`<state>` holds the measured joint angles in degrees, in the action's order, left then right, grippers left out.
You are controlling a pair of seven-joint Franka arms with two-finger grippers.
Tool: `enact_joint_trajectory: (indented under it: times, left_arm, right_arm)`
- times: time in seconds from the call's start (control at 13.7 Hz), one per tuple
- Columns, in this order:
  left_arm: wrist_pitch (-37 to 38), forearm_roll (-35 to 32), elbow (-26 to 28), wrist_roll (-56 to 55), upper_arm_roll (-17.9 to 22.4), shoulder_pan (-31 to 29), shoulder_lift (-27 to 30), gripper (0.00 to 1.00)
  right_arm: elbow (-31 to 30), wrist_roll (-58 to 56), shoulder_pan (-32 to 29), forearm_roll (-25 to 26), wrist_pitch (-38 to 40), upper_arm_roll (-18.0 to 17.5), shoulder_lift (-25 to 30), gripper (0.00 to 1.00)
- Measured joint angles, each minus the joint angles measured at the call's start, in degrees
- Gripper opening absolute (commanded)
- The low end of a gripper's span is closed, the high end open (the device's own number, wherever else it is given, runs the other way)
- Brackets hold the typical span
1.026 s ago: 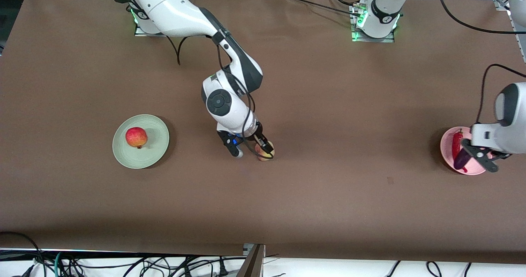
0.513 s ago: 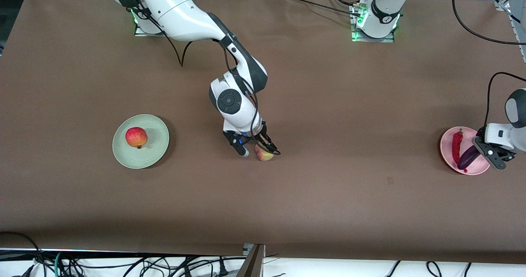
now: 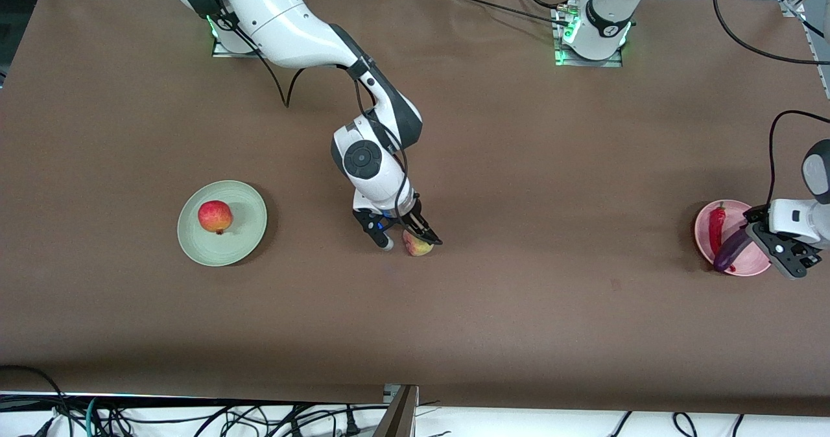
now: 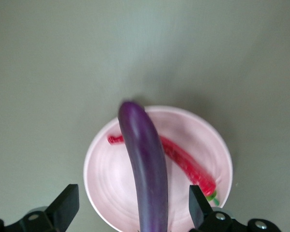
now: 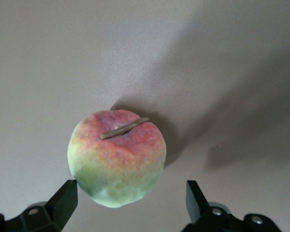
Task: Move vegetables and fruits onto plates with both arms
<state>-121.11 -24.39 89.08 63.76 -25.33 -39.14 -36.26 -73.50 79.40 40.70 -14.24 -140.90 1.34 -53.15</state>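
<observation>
The peach (image 3: 418, 247) lies on the table's middle, and my right gripper (image 3: 410, 241) is open low around it, fingers on either side without touching. The right wrist view shows the peach (image 5: 117, 157) between my open right gripper (image 5: 129, 200). The purple eggplant (image 3: 731, 249) lies on the pink plate (image 3: 746, 266) beside the red chili (image 3: 715, 226), its tip past the rim. My left gripper (image 3: 773, 246) is open at the plate's edge. The left wrist view shows the eggplant (image 4: 145, 166) across the chili (image 4: 186, 164) on the plate (image 4: 106, 179), with my left gripper (image 4: 133, 208) open wide of it. The red-orange fruit (image 3: 214, 216) sits on the green plate (image 3: 245, 231).
The brown table (image 3: 519, 165) carries only the two plates and the peach. The pink plate is near the table's edge at the left arm's end. Cables run along the table's edge nearest the front camera.
The left gripper has opened, leaving the eggplant lying on the pink plate. The right gripper shifted slightly and settled lower around the peach.
</observation>
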Motion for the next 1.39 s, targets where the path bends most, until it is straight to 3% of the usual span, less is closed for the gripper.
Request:
enact_joint_trajectory:
  times: [0.15,0.22,0.29,0.44,0.81,0.88,0.95,1.1,1.25,1.39]
  left_arm:
    - [3.5,2.1,-0.6,-0.9,-4.1,0.1,4.1,1.00]
    - [6.5,2.4,-1.0,-3.4,-6.6,0.2,6.2,1.00]
    - [10.2,2.6,-1.4,-7.5,-9.3,0.3,8.1,1.00]
    - [17.2,2.6,-2.6,-17.2,-14.4,0.5,10.0,1.00]
    - [26.4,3.0,-7.1,-41.7,-25.4,0.9,10.2,1.00]
    - [27.3,3.2,-8.3,-46.6,-26.8,1.7,10.4,1.00]
    - [28.2,4.3,-9.2,-50.2,-25.6,4.4,11.4,1.00]
    - [29.9,13.1,-10.1,-57.3,-13.8,15.4,16.4,1.00]
    - [30.6,19.5,-9.8,-63.7,-0.2,25.0,21.8,1.00]
    - [30.8,21.1,-8.1,-65.9,13.0,32.9,26.3,1.00]
  right_arm:
    - [0.2,-0.7,0.0,0.6,-0.5,0.0,0.0,0.39]
    - [0.3,-1.0,0.0,0.6,-0.5,0.1,0.0,0.23]
    - [0.3,-1.3,0.0,0.7,-0.1,0.2,0.1,0.14]
    - [0.8,-2.6,-0.2,0.7,1.5,0.8,0.3,0.13]
    - [2.7,-11.7,-6.2,0.7,16.7,1.7,5.3,0.13]
    - [2.7,-14.1,-8.0,0.3,19.9,1.7,7.0,0.20]
    - [2.7,-15.2,-8.9,-0.3,21.1,1.6,7.9,0.49]
    - [2.7,-15.3,-8.9,-1.6,21.1,1.2,8.1,0.78]
    - [2.6,-14.3,-8.0,-2.4,19.6,0.8,7.7,0.80]
    - [2.4,-13.4,-7.2,-2.4,18.2,0.7,7.4,0.82]
